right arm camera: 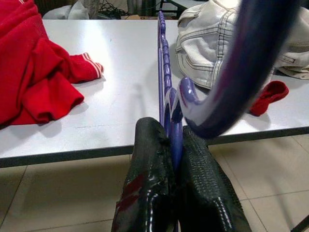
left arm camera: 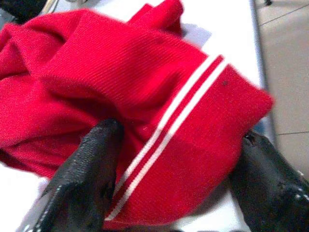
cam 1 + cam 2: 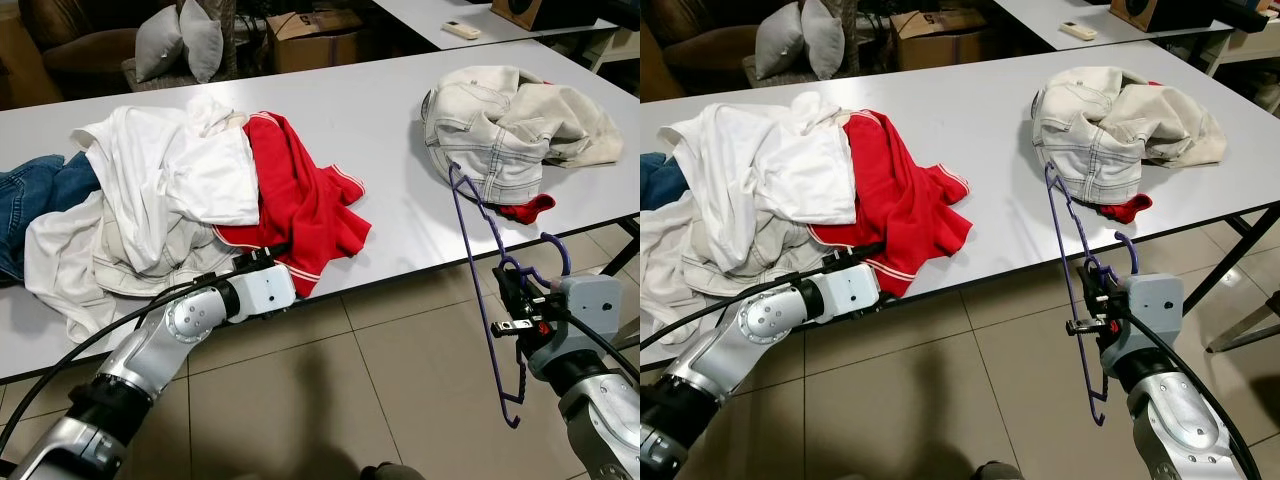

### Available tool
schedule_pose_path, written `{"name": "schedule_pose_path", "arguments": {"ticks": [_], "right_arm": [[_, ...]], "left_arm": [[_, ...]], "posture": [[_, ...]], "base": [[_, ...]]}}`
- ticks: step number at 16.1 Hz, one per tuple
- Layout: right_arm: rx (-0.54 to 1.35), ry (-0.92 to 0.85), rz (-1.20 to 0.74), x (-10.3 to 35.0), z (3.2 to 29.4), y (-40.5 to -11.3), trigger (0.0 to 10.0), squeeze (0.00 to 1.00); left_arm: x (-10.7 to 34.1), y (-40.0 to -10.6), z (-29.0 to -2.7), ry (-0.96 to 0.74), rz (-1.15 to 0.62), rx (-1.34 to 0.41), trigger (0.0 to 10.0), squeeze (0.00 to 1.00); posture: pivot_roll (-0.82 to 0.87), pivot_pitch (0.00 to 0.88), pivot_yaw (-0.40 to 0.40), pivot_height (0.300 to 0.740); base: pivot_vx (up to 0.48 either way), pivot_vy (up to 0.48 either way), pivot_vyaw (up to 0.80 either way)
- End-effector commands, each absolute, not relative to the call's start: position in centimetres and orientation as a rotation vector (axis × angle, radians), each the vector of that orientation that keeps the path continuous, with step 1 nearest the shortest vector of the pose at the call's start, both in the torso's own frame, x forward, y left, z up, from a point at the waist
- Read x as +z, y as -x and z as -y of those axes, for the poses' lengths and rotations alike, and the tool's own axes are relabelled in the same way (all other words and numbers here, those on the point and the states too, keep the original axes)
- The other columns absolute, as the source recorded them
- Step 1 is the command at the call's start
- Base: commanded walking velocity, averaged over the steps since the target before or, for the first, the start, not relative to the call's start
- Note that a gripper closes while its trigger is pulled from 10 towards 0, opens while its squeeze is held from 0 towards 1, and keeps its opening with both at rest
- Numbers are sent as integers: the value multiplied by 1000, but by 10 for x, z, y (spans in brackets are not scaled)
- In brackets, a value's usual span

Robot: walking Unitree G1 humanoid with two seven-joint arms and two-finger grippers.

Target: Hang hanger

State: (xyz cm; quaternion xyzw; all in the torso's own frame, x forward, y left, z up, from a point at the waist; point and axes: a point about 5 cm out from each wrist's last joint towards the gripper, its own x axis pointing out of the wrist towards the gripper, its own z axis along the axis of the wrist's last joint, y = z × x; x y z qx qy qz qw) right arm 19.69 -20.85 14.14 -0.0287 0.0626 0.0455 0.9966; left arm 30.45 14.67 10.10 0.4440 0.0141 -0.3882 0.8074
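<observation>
- Blue denim garment is lying at the far left of the white bench, partly under the laundry pile.
- White garments are sitting heaped on the bench's left part, some of the pale cloth lying close to the near edge.
- Red garment with white stripes is lying against the right side of the white heap, its hem reaching the near bench edge.
- Left pincer is sitting at the near bench edge at that hem; in the left wrist view its two black fingers are standing spread, with the striped red cuff lying between them and touching both.
- Left silver arm is reaching up from below the bench edge, over the tiled floor.
- Purple hanger is standing near upright just off the near bench edge, right of centre, its top end reaching over the bench toward the pale jeans and its hook curving beside the right wrist.
- Right pincer is pinching the hanger: the fingers are pressing together on its thin purple bar.
- Pale cream jeans are lying bunched on the bench's right part, a small red cloth piece sticking out beneath them at the near side.
- Grey cushions and a cardboard box are sitting beyond the far bench edge.
</observation>
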Motion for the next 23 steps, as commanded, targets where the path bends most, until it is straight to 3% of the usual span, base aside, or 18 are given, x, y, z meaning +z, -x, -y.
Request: {"name": "schedule_pose_path", "arguments": {"ticks": [1, 4, 7, 8, 9, 10, 11, 12, 13, 14, 18, 23], "right_arm": [[84, 75, -105, 145, 212, -199, 10000, 0], [83, 78, -103, 145, 212, -199, 10000, 0], [81, 79, -101, 145, 212, -199, 10000, 0], [81, 79, -101, 145, 212, -199, 10000, 0], [82, 80, -101, 145, 212, -199, 10000, 0], [82, 80, -100, 145, 212, -199, 10000, 0], [82, 79, -99, 145, 212, -199, 10000, 0], [84, 79, -98, 145, 211, -198, 10000, 0], [96, 71, -96, 145, 211, -198, 10000, 0], [132, 40, -98, 146, 208, -196, 10000, 0], [283, 21, -112, 151, 198, -185, 10000, 0], [561, -2, -193, 163, 197, -148, 10000, 0]], "left_arm": [[108, -310, -148, -964, -1, -807, 4549, 0], [116, -309, -144, -923, 75, -807, 3882, 0], [119, -304, -143, -898, 132, -808, 4510, 0], [120, -303, -143, -901, 149, -798, 6667, 0], [121, -302, -143, -905, 165, -790, 7725, 0], [123, -302, -143, -904, 181, -786, 8627, 0], [124, -302, -143, -904, 187, -787, 8588, 0], [124, -302, -143, -902, 187, -790, 7608, 0], [124, -302, -142, -899, 189, -797, 4510, 0], [124, -302, -140, -874, 184, -819, 0, 0], [125, -305, -133, -767, 143, -854, 0, 0], [149, -345, -125, -563, 28, -677, 0, 0]], "posture": [[-123, 39, 24, 740], [-123, 38, 26, 740], [-124, 38, 26, 740], [-122, 38, 25, 740], [-120, 36, 24, 740], [-119, 37, 24, 740], [-119, 37, 24, 740], [-119, 37, 24, 740], [-122, 35, 27, 740], [-123, 34, 31, 740], [-124, 35, 39, 740], [-131, 34, 55, 740]], "base": [[0, 0, 0], [0, 0, 0], [0, 0, 0], [0, 0, 0], [0, 0, 0], [0, 0, 0], [0, 0, 0], [0, 0, 0], [0, 0, 0], [0, 0, 0], [0, 0, 0], [0, 0, 0]]}}
